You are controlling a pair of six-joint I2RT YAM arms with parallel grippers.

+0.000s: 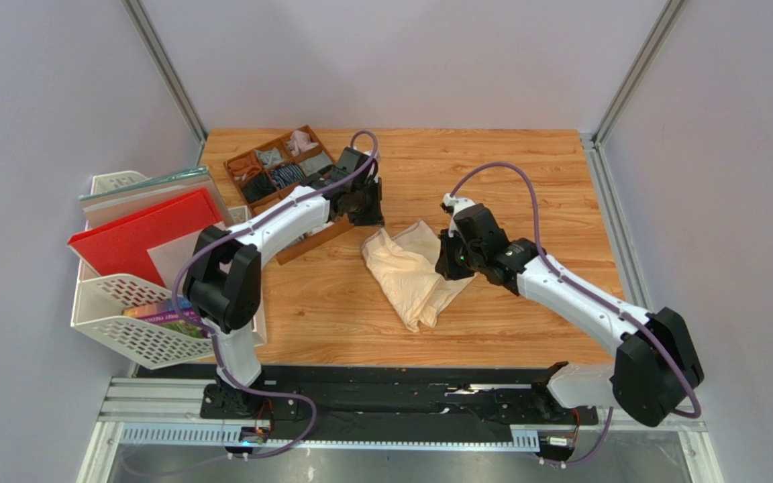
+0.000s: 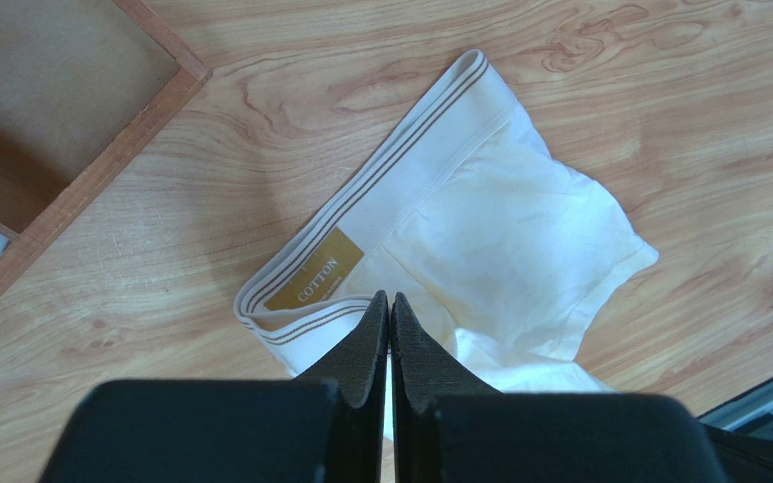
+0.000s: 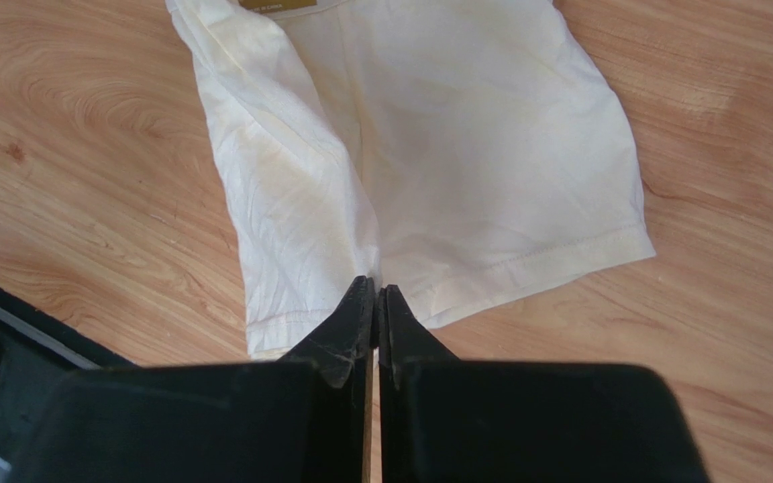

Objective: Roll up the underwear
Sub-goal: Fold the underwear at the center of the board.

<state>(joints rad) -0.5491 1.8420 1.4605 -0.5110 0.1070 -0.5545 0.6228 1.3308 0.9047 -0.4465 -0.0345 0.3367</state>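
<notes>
Top view: one cream-beige underwear [image 1: 411,267] lies partly folded over near the middle of the wooden surface [image 1: 522,181], between the two pairs of jaws. The left jaws stand at its far waistband end, the right jaws at its right edge. Left wrist view: left jaws pressed together, tips over the striped waistband [image 2: 401,161] just beside one tan label [image 2: 315,272] reading COTTON. Right wrist view: right jaws pressed together, tips at the leg hem where the two leg panels meet. Whether cloth is caught between either pair cannot be told. Also present, at the far left of the surface: one wooden compartment tray [image 1: 280,166] of small rolled garments; beyond its edge, one white mesh rack [image 1: 128,322] and one red folder [image 1: 144,236]
</notes>
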